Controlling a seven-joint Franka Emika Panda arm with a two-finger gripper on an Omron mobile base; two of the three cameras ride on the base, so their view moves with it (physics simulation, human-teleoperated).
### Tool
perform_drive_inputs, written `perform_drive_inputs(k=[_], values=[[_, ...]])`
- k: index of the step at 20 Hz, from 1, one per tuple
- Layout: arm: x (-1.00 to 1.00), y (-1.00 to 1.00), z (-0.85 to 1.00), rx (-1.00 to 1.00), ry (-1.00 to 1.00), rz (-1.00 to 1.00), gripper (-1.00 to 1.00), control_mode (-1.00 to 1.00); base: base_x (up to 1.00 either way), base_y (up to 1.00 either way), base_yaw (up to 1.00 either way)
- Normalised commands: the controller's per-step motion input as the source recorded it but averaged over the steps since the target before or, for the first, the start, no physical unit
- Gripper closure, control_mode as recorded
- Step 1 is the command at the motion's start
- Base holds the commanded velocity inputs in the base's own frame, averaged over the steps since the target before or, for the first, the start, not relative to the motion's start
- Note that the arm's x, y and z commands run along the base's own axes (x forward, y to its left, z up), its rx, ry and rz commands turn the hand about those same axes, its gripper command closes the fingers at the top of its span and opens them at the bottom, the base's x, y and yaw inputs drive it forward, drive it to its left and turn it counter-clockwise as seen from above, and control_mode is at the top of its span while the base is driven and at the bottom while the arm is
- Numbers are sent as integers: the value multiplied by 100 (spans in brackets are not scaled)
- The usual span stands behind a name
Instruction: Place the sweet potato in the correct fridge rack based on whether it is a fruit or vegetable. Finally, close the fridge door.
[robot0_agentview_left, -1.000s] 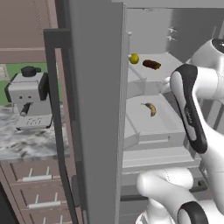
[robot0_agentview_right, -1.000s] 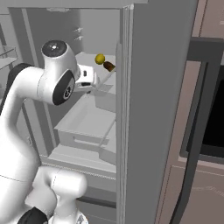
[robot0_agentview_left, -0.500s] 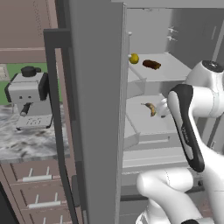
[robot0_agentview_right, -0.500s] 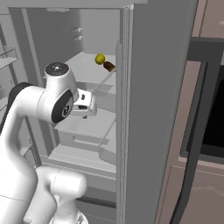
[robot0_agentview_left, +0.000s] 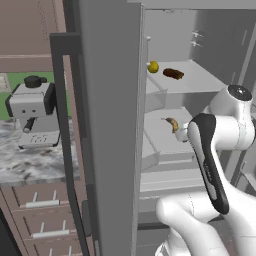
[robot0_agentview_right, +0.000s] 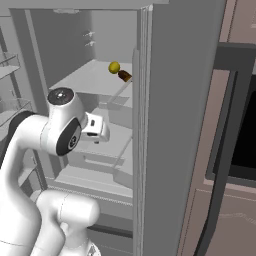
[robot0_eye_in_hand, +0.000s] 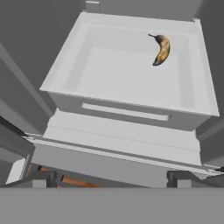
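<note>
Resting on fridge rack (robot0_agentview_left: 200, 80): sweet potato (robot0_agentview_left: 173, 73), yellow fruit (robot0_agentview_left: 153, 67).

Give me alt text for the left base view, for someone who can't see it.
An open grey fridge: a sweet potato lies on the upper fridge rack beside a round yellow fruit, with a banana in the drawer below. The white robot arm bends in front at lower right. A coffee machine stands on the marble counter at left.

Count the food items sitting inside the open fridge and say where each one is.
3. A round yellow fruit and the sweet potato lie side by side on the upper fridge rack; a banana lies in the drawer below. Others may be hidden.
</note>
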Motion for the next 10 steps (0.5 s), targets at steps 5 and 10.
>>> perform_drive_inputs(k=[5,10], values=[[0,0,0,0,0,0,-100,100,-21,0,0],[0,0,0,0,0,0,-100,100,-26,0,0]])
